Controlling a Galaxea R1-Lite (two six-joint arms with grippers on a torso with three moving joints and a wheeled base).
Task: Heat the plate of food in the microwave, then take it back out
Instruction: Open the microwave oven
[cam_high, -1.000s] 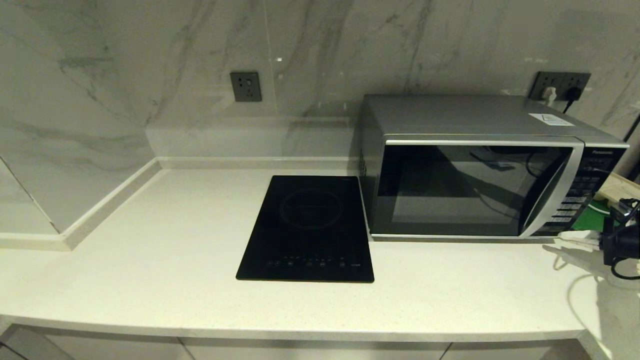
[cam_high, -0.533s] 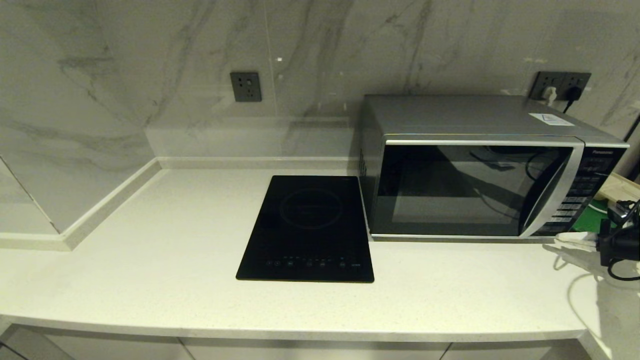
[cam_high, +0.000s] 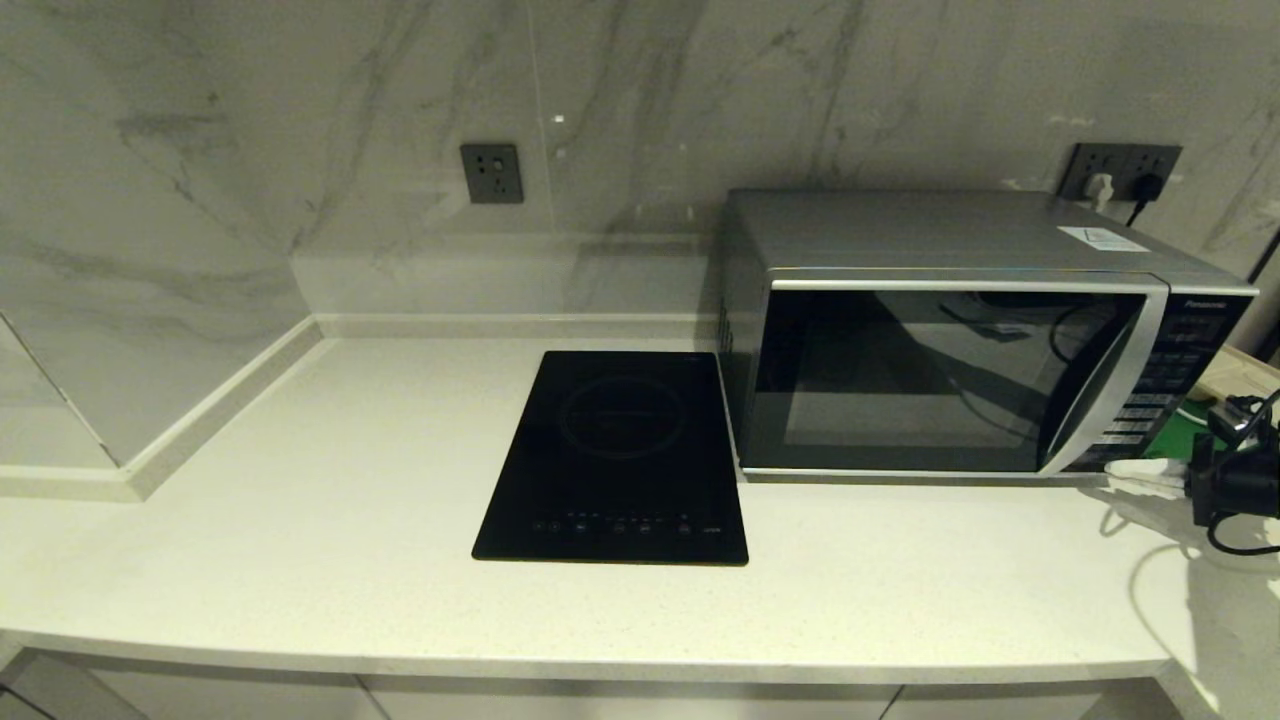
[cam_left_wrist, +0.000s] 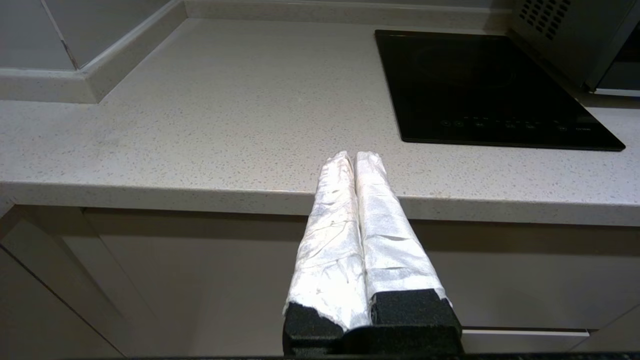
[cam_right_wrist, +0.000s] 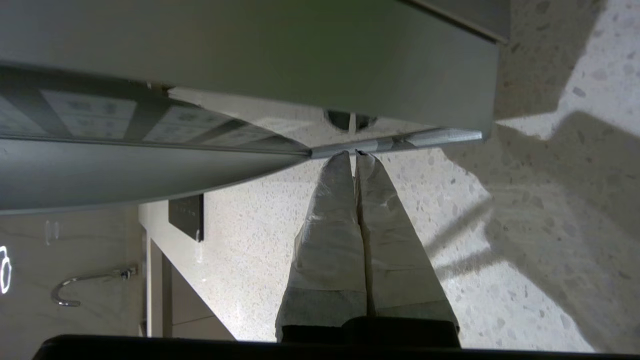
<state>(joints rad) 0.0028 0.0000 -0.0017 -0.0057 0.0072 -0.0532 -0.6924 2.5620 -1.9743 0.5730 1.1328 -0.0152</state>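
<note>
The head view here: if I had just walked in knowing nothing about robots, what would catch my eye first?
Probably the big silver microwave at the right of the pale countertop, its dark glass door shut. Just to its left lies a flat black induction cooktop. At the far right edge the right end effector, its white-wrapped fingers pressed together, points at the microwave's lower right corner below the button panel; the left end effector, also shut, hangs off the counter's front edge.

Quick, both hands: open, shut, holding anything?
Left hand: shut, empty, parked at the counter's front edge.
Right hand: shut, empty, tips at the microwave's lower right corner.
</note>
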